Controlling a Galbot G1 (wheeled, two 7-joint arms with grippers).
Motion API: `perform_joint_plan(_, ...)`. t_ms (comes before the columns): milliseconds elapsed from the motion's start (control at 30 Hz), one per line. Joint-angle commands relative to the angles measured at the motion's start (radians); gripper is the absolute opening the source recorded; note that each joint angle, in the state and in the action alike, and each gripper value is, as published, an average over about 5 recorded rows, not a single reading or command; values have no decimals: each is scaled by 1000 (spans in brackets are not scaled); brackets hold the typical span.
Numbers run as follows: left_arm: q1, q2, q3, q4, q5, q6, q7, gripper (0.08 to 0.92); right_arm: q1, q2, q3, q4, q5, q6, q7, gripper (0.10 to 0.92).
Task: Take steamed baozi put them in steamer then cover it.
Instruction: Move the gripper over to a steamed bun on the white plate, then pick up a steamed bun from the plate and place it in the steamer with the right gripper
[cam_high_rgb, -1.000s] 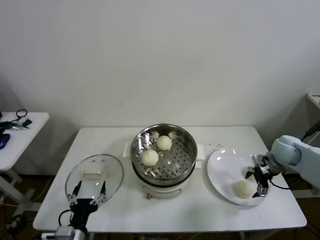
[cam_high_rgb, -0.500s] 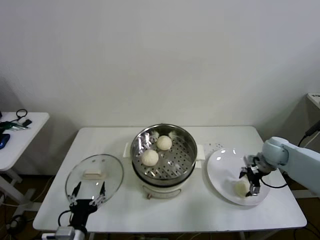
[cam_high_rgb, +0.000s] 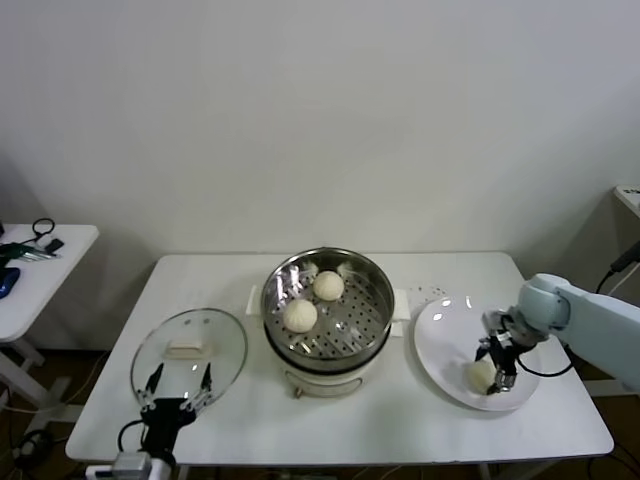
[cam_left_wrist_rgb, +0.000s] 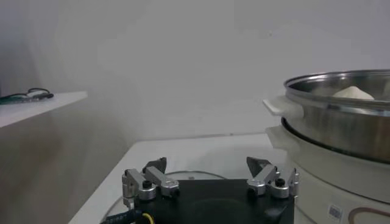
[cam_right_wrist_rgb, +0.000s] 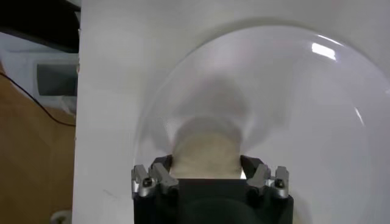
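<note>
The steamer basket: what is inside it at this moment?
Inside the steamer lie two baozi on the perforated floor, close together toward the robot's left side. The near wall hides a strip of the floor. The cover lies on the table beside it.

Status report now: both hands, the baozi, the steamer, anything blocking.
Right hand down around one of the two baozi on the white plate. Left hand open, idle by the cover. Steamer uncovered, two buns inside. Nothing blocking.
</note>
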Motion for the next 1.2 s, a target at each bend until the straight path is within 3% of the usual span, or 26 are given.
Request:
perform_joint_plan(33, 1, 1, 1, 0, 0, -1, 0, 823, 11, 5, -18, -4, 5, 1, -2, 707)
perform_joint_plan(267, 2, 1, 3, 0, 0, -2, 0, 823, 56, 5, -36, -9, -9, 47, -14, 670)
perform_joint_plan(533, 2, 2, 12, -2, 3, 0, 0, 823, 324, 50, -176, 76, -129, 280, -85, 662)
perform_joint_plan(900, 10, 3, 21, -7, 8, 1, 1, 823, 727, 254, -324, 130, -165, 566, -134, 670)
perform_joint_plan(1200, 23, 13, 19, -10, 7, -2, 3, 823, 785, 435, -273, 198, -216, 700, -132, 670)
